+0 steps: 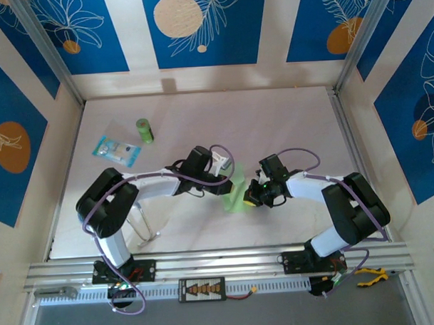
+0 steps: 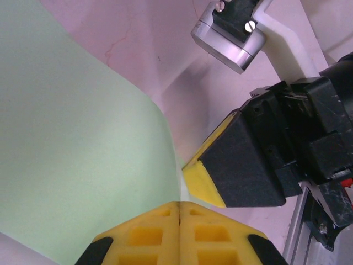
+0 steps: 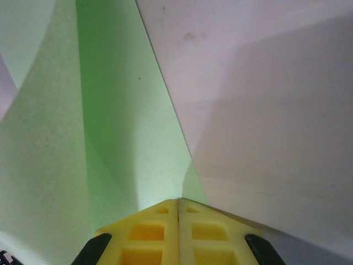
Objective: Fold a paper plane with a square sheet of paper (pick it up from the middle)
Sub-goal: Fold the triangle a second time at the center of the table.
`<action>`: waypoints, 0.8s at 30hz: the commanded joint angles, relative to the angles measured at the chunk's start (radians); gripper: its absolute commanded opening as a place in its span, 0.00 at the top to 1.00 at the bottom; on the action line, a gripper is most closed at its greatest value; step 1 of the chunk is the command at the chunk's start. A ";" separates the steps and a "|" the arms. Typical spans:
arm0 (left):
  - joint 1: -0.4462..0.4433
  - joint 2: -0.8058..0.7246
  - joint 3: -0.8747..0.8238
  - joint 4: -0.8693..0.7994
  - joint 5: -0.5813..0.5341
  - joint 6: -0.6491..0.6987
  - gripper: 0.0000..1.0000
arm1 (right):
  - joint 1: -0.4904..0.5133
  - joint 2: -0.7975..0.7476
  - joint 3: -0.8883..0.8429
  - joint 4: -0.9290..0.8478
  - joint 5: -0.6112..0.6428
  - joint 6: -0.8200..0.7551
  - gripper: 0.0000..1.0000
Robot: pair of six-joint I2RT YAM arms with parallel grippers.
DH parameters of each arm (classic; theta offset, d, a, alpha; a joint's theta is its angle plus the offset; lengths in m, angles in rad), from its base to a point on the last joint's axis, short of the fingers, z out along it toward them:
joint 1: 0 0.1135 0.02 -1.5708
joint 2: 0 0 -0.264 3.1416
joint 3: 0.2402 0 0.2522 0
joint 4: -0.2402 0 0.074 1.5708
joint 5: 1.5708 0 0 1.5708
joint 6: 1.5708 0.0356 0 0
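The square sheet of paper (image 1: 239,199), pale green and bent into a curve, hangs above the table between my two grippers. My left gripper (image 1: 231,180) is shut on one edge of it. In the left wrist view the sheet (image 2: 83,154) bulges to the left, and its thin edge runs into the seam of the closed yellow pads (image 2: 180,205). My right gripper (image 1: 251,195) is shut on the sheet from the other side. The right wrist view has the paper (image 3: 121,138) rising out of its closed pads (image 3: 178,201). The right gripper's yellow fingertip (image 2: 207,182) sits close beside the left pads.
A small green cylinder (image 1: 144,130) and a clear blue-printed packet (image 1: 117,149) lie at the back left of the pale table (image 1: 287,124). A thin metal wire stand (image 1: 143,223) sits near the left arm. An aluminium rail (image 1: 220,263) runs along the near edge.
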 commanded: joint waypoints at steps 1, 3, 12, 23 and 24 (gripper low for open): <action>0.012 0.014 0.029 -0.043 -0.004 0.046 0.98 | 0.011 -0.056 0.003 0.027 -0.054 -0.017 0.92; 0.011 0.016 0.031 -0.041 0.000 0.044 0.97 | 0.025 -0.074 0.002 0.074 -0.098 -0.012 0.92; 0.012 0.021 0.034 -0.040 0.005 0.032 0.95 | 0.055 -0.070 -0.009 0.138 -0.116 0.037 0.93; 0.013 0.027 0.035 -0.036 0.057 0.024 0.88 | 0.052 -0.052 -0.038 0.248 -0.122 0.097 0.94; 0.015 0.029 0.032 -0.036 0.062 0.023 0.88 | 0.051 -0.051 -0.041 0.253 -0.121 0.102 0.94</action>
